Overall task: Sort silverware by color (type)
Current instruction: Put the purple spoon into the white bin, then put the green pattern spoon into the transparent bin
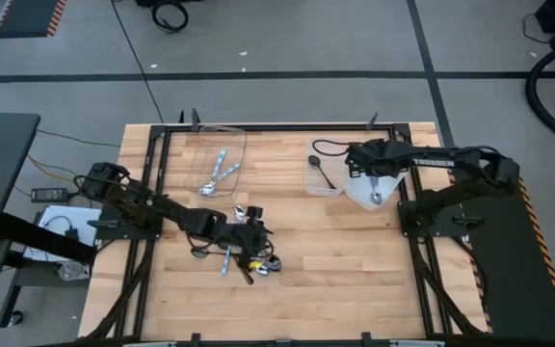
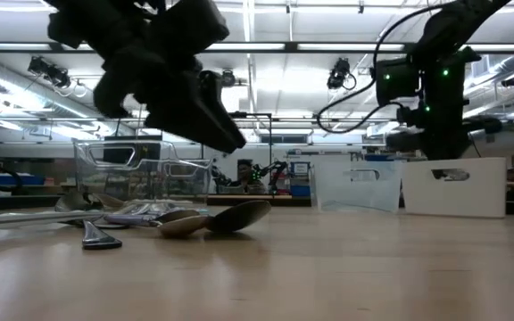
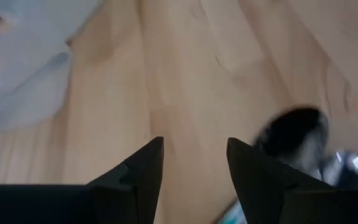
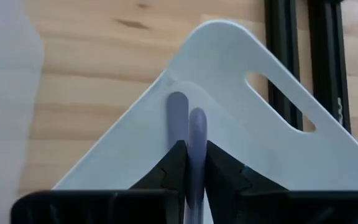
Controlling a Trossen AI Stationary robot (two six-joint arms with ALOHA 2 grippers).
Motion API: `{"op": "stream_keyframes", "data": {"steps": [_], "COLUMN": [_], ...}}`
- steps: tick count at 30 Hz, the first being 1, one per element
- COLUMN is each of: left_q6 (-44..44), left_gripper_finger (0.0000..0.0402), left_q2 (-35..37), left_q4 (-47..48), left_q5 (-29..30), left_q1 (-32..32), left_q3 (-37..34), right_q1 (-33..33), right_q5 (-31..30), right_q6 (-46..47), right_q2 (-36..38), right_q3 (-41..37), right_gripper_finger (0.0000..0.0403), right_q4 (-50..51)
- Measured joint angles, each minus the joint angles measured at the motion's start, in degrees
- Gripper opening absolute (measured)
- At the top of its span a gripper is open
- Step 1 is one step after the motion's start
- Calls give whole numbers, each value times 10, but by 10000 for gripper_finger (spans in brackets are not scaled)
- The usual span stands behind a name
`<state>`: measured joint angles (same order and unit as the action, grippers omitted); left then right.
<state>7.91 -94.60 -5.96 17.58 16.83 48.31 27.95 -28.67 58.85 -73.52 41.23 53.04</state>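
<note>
Right tool [image 4: 190,167] pinching spoon [image 4: 196,134], over white bin [image 4: 272,155]

Robotics lab: taped floor [image 1: 355,58], cables [image 1: 167,14]

Silverware lies in several groups: a loose heap of spoons [image 1: 249,253], blue-handled and dark ones mixed, on the surface near its middle; two blue-handled spoons [image 1: 219,172] inside a clear container at far left; one dark spoon [image 1: 322,173] in a clear container at far centre; and a silver spoon [image 4: 196,146] standing upright over a white bin at far right, pinched between the right tool's [image 4: 191,163] fingers.
</note>
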Motion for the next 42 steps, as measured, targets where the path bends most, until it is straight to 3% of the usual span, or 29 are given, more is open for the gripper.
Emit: {"op": "stream_keyframes", "data": {"steps": [9, 18, 23, 29, 42], "left_q6": [-10, -20, -73, -129, -43], "left_gripper_finger": [183, 180, 180, 180, 180], "left_q2": [17, 65, 62, 61, 43], "left_q4": [51, 167, 232, 267, 245], "left_q5": [0, 0, -75, -89, -103], "left_q1": [5, 14, -1, -14, -67], "left_q3": [0, 0, 0, 11, 35], "right_q1": [5, -18, -65, -136, -244], "right_q5": [2, 25, 26, 4, -50], "right_q6": [-50, -106, -165, -237, -310], "right_q2": [-19, 78, 134, 145, 109], "right_q3": [0, 0, 0, 1, 1], "right_gripper_finger": [131, 201, 202, 190, 173], "right_q4": [-8, -24, -81, -172, -291]}}
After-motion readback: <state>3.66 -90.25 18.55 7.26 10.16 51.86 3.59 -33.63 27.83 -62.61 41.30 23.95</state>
